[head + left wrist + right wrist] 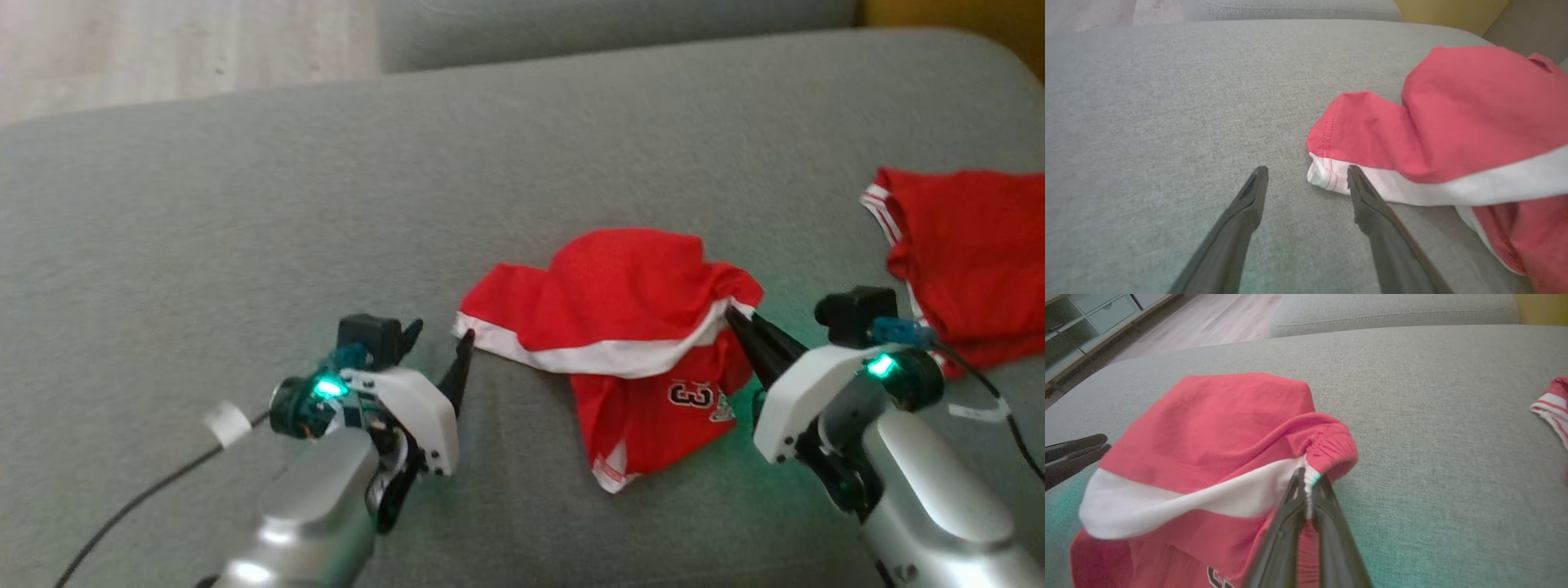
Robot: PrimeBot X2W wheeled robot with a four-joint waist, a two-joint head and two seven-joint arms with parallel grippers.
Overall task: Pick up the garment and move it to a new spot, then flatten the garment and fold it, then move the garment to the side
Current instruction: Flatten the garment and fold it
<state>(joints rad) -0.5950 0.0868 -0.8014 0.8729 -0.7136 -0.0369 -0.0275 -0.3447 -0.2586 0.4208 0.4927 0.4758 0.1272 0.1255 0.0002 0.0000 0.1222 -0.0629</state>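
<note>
Red shorts (620, 327) crumpled mid grey sofa cushion (245, 204). My right gripper (1306, 479) clenched on shorts' elastic right edge. Left gripper (1307, 169) spread wide, empty, tips just beside left corner of white band (1453, 192). Band runs left-right between my 2 grippers; left arm nearer free corner.
</note>
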